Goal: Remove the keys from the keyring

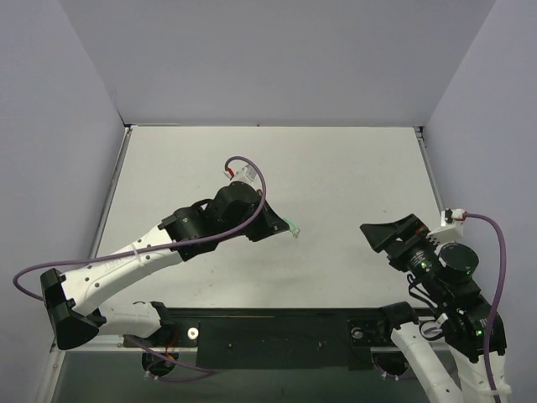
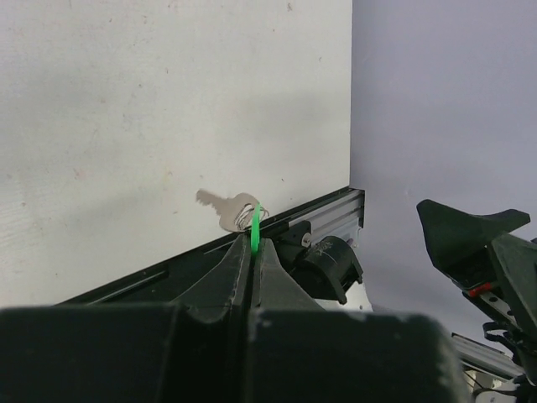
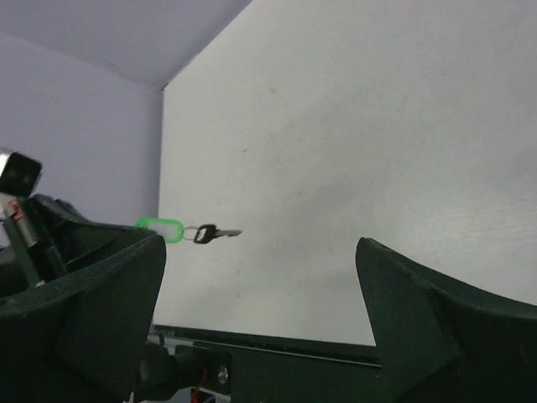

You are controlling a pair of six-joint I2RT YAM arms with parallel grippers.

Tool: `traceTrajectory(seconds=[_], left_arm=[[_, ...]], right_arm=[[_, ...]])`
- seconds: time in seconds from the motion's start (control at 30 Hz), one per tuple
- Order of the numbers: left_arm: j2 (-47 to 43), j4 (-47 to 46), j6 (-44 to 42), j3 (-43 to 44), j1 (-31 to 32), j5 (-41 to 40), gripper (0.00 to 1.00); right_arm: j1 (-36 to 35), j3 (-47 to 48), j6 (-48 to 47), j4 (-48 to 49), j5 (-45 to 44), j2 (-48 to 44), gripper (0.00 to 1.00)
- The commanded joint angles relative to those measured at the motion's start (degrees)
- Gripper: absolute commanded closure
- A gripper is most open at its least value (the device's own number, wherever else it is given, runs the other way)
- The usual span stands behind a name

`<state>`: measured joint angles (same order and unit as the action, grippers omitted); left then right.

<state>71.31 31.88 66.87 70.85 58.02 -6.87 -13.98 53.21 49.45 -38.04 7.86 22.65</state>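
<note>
The keyring's green tag (image 1: 291, 227) hangs above the table in the middle of the top view, with my left gripper (image 1: 282, 223) shut on it. In the left wrist view the tag (image 2: 254, 228) shows edge-on between the closed fingers of the left gripper (image 2: 253, 245). The grey key (image 2: 225, 207) sticks out beyond the tag on a thin ring. From the right wrist the tag (image 3: 161, 227), ring and key (image 3: 215, 234) show side-on, the key pointing right. My right gripper (image 3: 260, 245) stands open and empty, well to the right of the key (image 1: 297, 233) in the top view.
A black rail (image 1: 277, 336) runs along the table's near edge between the arm bases. Grey walls close in the white table (image 1: 336, 168) on the left, back and right. The right gripper (image 1: 394, 231) sits near the table's right side.
</note>
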Motion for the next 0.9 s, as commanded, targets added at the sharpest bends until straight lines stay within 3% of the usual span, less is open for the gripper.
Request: traceTrajectory(seconds=[0.0,0.13,0.43,0.57,0.87], left_arm=[[-2.23,3.01,1.24,5.08,-0.19,-0.95,1.0],[-1.88,6.35,1.07,9.3,-0.19,-0.95,1.0],[-2.66,9.43,2.12,16.16,-0.28,-0.16,1.0],[-3.63,9.08,3.7,17.39,-0.28,0.54,1.0],[-6.27,6.89,6.95,18.18,-0.28,0.55,1.0]], right_arm=[[-0.44,-2.5,-0.15,17.27,17.14,0.71,0.09],[-0.61,-5.66,-0.23,31.05,26.23,2.83,0.14],[-3.6,-14.71,3.9,63.94,28.09,3.09,0.2],[-8.07,-16.21,2.59,69.58,25.99,4.41,0.2],[-21.43,-15.42,-7.17,68.45,21.41,9.16,0.24]])
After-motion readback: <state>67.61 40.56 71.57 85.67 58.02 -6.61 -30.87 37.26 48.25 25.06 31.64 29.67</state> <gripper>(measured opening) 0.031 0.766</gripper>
